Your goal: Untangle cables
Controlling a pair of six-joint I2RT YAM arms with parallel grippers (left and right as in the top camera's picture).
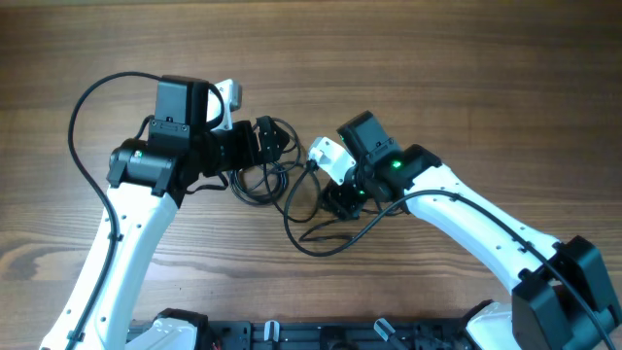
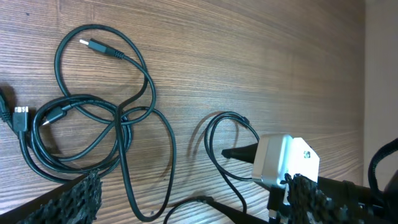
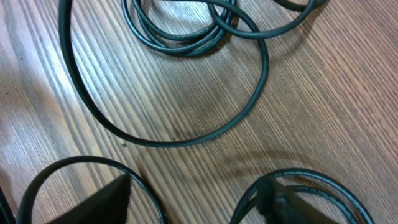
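Observation:
The cables (image 1: 260,183) are thin black cords lying on the wooden table between my two arms. In the left wrist view they form a loose tangled coil (image 2: 81,124) with a USB plug (image 2: 93,46) lying free at the top. My left gripper (image 2: 196,205) is open wide above strands that loop out of the coil, and holds nothing. In the overhead view it (image 1: 264,143) points right over the coil. My right gripper (image 3: 196,202) is open with cable strands between its fingers. Cable loops (image 3: 168,140) curve around both fingertips. From above it (image 1: 340,202) sits just right of the tangle.
The white camera housing of the right wrist (image 2: 286,162) stands close in front of the left gripper. One long strand (image 1: 321,238) trails toward the table's front. The arms' own thicker black wires (image 1: 83,107) arch beside them. Wooden tabletop (image 1: 466,58) stretches behind.

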